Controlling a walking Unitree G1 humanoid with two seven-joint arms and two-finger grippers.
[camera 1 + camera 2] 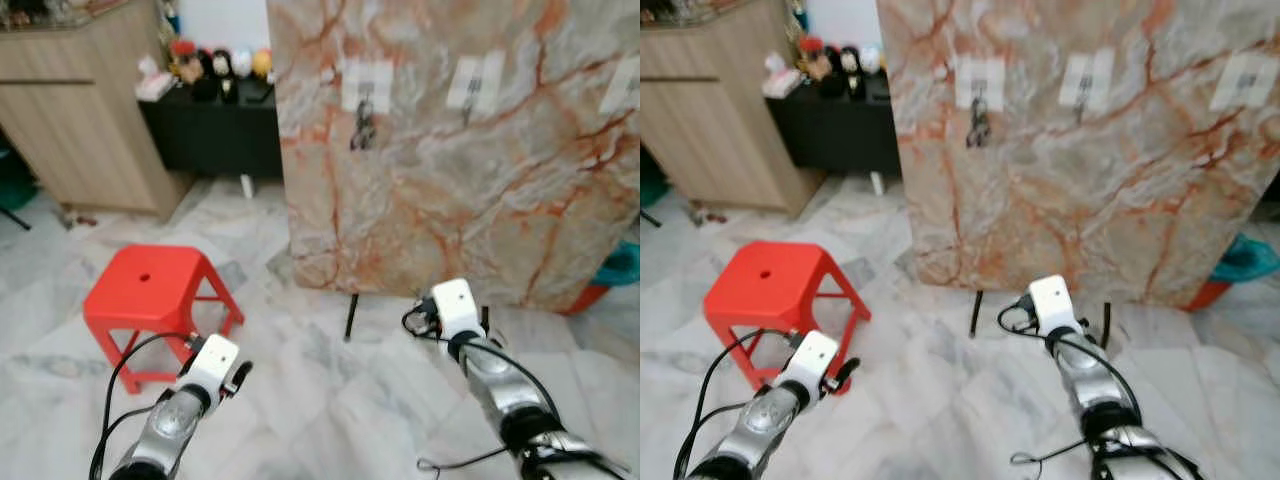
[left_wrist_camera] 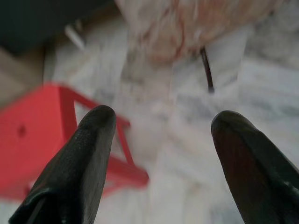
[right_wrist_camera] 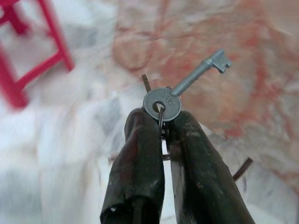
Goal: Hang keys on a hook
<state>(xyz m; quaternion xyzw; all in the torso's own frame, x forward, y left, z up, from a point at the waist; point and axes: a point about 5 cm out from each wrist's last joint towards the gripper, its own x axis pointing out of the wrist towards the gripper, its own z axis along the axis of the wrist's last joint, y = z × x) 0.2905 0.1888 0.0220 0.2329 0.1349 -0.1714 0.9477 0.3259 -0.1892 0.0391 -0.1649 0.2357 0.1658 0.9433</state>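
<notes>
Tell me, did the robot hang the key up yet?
Not yet. Done: the right tool is shut on the grey key. In hand: it holds the key low, in front of the marble board. Left: lifting it to a hook; two hooks already hold other keys. The left tool is open.

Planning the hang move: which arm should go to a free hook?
Right. The right gripper already pinches the key, below the middle hook. The left gripper is open, beside the red stool.
</notes>
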